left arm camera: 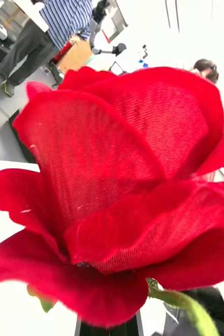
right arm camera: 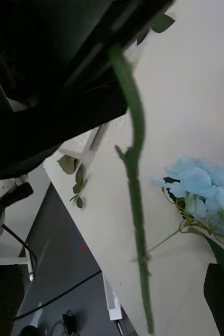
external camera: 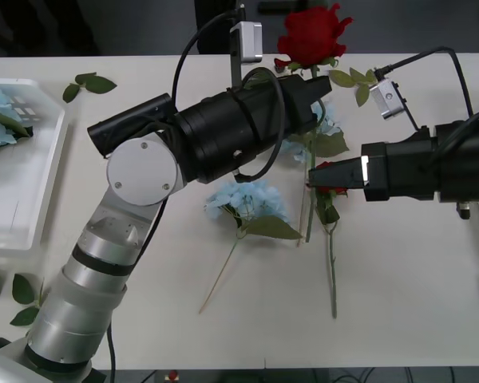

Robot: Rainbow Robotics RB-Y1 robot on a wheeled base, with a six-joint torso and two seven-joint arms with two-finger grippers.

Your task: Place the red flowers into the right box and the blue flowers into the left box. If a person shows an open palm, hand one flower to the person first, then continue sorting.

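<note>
Left end effector reaches forward and right, closed; right end effector points left below it.

Front camera looked down from above arms at white table. Left wrist camera sat very near red rose head, facing room behind. Right wrist camera looked along rose stem. All three shared this rose
</note>
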